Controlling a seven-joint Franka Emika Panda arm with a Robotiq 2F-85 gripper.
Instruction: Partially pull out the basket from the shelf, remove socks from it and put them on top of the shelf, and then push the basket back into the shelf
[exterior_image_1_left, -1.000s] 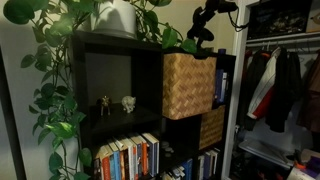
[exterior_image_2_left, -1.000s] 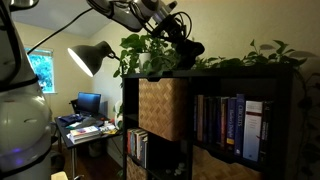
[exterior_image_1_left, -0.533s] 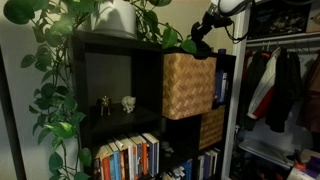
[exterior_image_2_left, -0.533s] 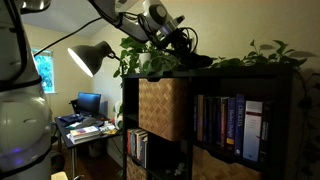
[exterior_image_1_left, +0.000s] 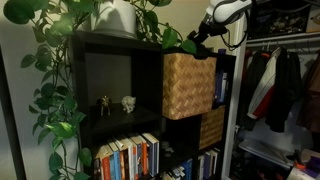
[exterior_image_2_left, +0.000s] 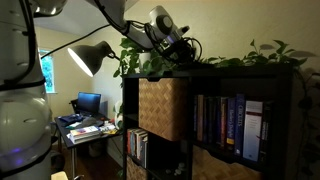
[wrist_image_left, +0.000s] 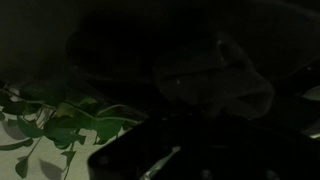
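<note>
Basket (exterior_image_1_left: 188, 85) stands partly out of shelf (exterior_image_1_left: 110, 70). Tool (exterior_image_1_left: 198, 39) clenched over shelf top; socks not discernible. Basket push-back left to do.

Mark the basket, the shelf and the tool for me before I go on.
basket (exterior_image_1_left: 188, 85): exterior view, middle of its woven front.
shelf (exterior_image_1_left: 77, 100): exterior view, side panel by the plant.
tool (exterior_image_1_left: 197, 38): exterior view, at its dark tip.

Vines (exterior_image_2_left: 236, 62) crowding shelf (exterior_image_1_left: 120, 40) top, basket (exterior_image_1_left: 188, 85) filling its compartment, neighbouring compartment (exterior_image_1_left: 113, 72) mostly open
</note>
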